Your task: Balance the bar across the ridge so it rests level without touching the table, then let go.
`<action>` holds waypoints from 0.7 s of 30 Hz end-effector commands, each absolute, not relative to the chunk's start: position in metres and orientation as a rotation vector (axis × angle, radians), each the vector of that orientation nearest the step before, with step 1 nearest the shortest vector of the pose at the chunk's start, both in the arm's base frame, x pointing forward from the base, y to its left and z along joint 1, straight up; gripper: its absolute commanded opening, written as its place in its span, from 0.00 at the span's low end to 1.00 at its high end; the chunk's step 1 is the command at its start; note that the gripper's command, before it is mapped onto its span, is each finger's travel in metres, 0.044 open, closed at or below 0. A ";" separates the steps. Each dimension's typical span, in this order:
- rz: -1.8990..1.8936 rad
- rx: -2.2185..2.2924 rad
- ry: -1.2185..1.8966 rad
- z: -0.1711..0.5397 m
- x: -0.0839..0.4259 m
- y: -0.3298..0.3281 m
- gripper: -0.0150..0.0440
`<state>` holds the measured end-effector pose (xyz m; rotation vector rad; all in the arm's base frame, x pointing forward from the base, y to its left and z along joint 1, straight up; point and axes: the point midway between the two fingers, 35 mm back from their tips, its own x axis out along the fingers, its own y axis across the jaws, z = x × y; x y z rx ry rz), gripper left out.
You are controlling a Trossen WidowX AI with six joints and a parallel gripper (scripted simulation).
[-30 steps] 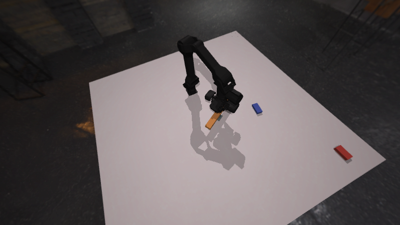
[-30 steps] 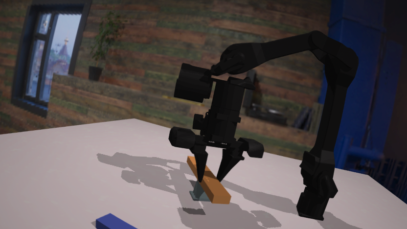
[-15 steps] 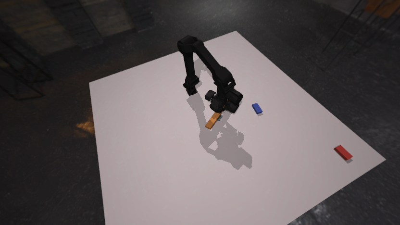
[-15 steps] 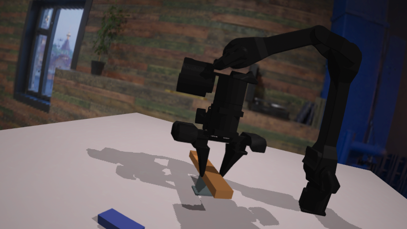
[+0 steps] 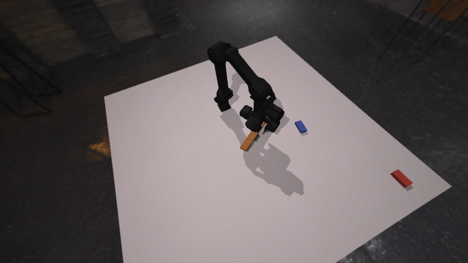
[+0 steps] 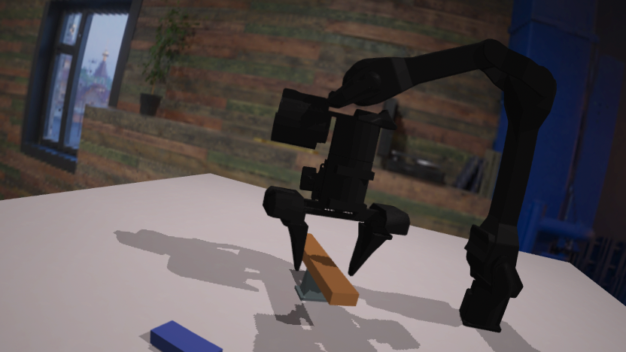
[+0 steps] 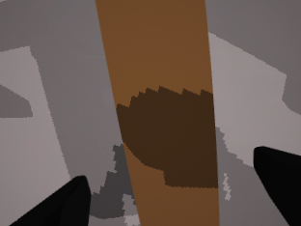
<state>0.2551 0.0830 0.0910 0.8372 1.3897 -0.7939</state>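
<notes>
Orange bar (image 5: 249, 140) (image 6: 331, 274) (image 7: 161, 58): sat across the grey-green ridge (image 5: 257, 137) (image 6: 311, 289)
Gripper (image 6: 324, 272) (image 7: 172, 169): wide open, bar let go, fingers either side
Blue block (image 5: 300, 126) (image 6: 186, 338): just chilled nearby

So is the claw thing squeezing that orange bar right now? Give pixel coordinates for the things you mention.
No, the fingers (image 6: 324, 272) are spread wide, with a gap on each side of the bar (image 5: 249, 140) (image 6: 331, 274) (image 7: 161, 58) in the wrist view.
</notes>
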 end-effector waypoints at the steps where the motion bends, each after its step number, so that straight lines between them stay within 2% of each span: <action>1: -0.795 0.836 1.391 0.091 0.255 0.083 1.00; 4: -0.795 0.836 1.391 0.099 0.256 0.083 1.00; 12: -0.794 0.837 1.390 0.189 0.253 0.082 1.00; 21: -0.794 0.837 1.390 0.191 0.252 0.082 1.00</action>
